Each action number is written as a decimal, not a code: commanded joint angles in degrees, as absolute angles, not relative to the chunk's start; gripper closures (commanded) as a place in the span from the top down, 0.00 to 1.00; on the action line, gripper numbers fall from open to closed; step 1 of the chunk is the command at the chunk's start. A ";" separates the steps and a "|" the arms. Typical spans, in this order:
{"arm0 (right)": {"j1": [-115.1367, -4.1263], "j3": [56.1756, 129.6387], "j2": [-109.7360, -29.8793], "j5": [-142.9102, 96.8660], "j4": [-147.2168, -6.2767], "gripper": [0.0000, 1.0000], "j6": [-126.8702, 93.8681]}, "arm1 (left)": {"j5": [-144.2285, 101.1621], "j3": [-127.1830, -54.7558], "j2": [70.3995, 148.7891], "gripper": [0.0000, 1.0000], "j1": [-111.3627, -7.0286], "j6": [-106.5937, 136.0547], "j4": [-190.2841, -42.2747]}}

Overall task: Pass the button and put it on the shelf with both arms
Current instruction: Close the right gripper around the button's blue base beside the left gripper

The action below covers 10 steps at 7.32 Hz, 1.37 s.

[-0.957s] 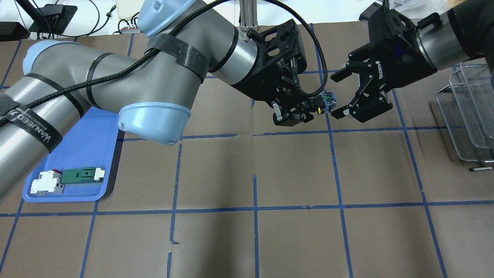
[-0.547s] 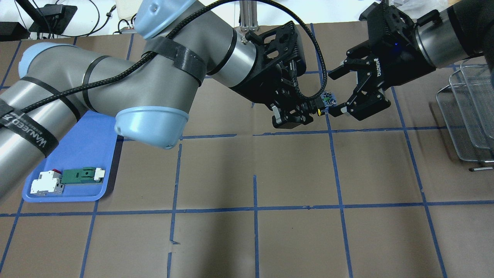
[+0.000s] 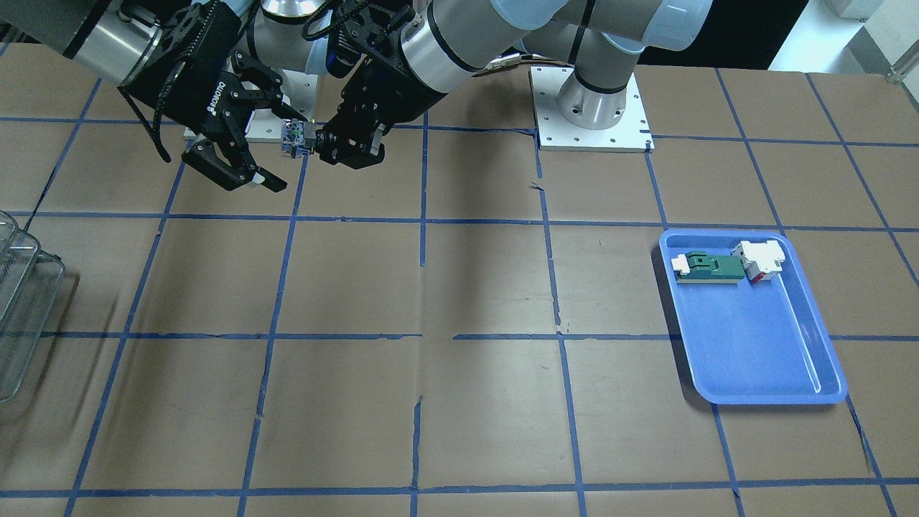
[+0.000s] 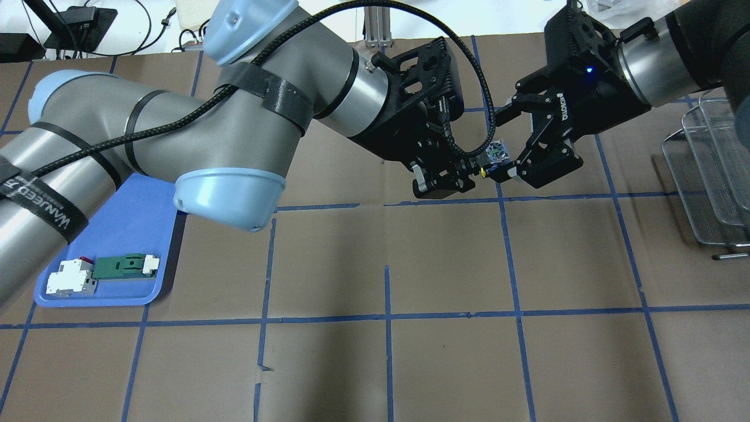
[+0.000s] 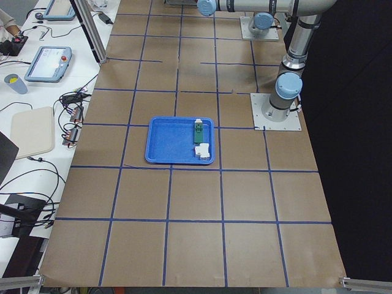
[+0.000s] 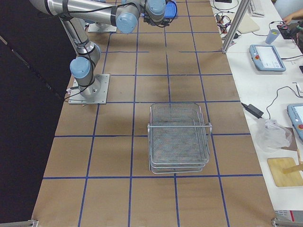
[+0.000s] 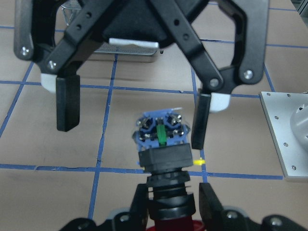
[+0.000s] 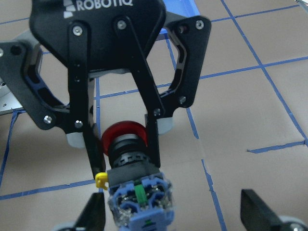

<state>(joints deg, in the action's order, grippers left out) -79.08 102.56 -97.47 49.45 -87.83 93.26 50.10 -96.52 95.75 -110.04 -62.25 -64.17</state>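
Note:
The button [image 4: 498,153] is held in the air over the table's far middle, with its blue-and-white block toward my right arm. My left gripper [image 4: 469,170] is shut on the button's black collar and red head [image 8: 122,134]. My right gripper [image 4: 508,143] is open, with its fingers on either side of the blue block [image 7: 161,134]. One finger [image 7: 199,120] is close beside the block and the other [image 7: 67,103] stands apart from it. In the front-facing view the button [image 3: 293,136] sits between the two grippers. The shelf [image 4: 715,170] stands at the table's right edge.
A blue tray [image 4: 117,234] at the near left holds a green-and-white flat part [image 4: 123,266] and a white-and-red block [image 4: 70,276]. The wire shelf also shows in the exterior right view [image 6: 179,137]. Brown table with blue tape grid lies below the grippers.
My right gripper has moved left toward the button, so its open fingers now flank the blue block. My left gripper has kept its hold and barely shifted.

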 commanded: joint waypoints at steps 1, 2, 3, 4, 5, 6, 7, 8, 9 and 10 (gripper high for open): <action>-78.84 102.40 -97.99 51.41 -85.80 1.00 93.25 | 50.18 -96.59 95.10 0.00 -110.04 -62.05 -64.16; -78.92 102.39 -99.74 51.50 -82.74 1.00 93.25 | 50.10 -96.59 94.84 0.00 -110.04 -61.01 -64.07; -79.01 102.57 -101.76 51.59 -81.57 1.00 93.16 | 50.10 -96.59 94.92 0.00 -110.04 -61.08 -64.07; -79.01 102.39 -102.30 51.59 -81.65 1.00 93.16 | 50.18 -96.59 95.10 0.00 -110.04 -61.17 -64.07; -79.10 102.31 -102.30 51.42 -82.09 1.00 93.16 | 50.19 -96.59 95.27 0.00 -109.95 -61.17 -63.99; -79.10 102.39 -101.78 50.89 -82.61 1.00 93.16 | 50.19 -96.59 95.27 0.00 -109.95 -61.17 -64.07; -79.10 102.48 -101.69 50.80 -83.66 1.00 93.25 | 50.19 -96.59 95.27 0.00 -109.95 -61.17 -63.99; -79.10 102.48 -100.73 50.63 -85.32 1.00 93.25 | 50.19 -96.59 95.19 0.00 -109.95 -61.26 -63.98; -79.19 102.39 -99.24 50.10 -87.08 1.00 93.16 | 50.10 -96.59 95.19 0.00 -110.04 -61.35 -64.07; -79.36 102.48 -99.05 50.10 -87.19 1.00 92.21 | 50.10 -96.59 95.19 0.00 -110.04 -61.35 -64.07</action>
<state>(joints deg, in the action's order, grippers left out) -79.21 102.44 -99.84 50.32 -86.22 92.97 50.13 -96.59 95.20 -110.00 -61.30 -64.04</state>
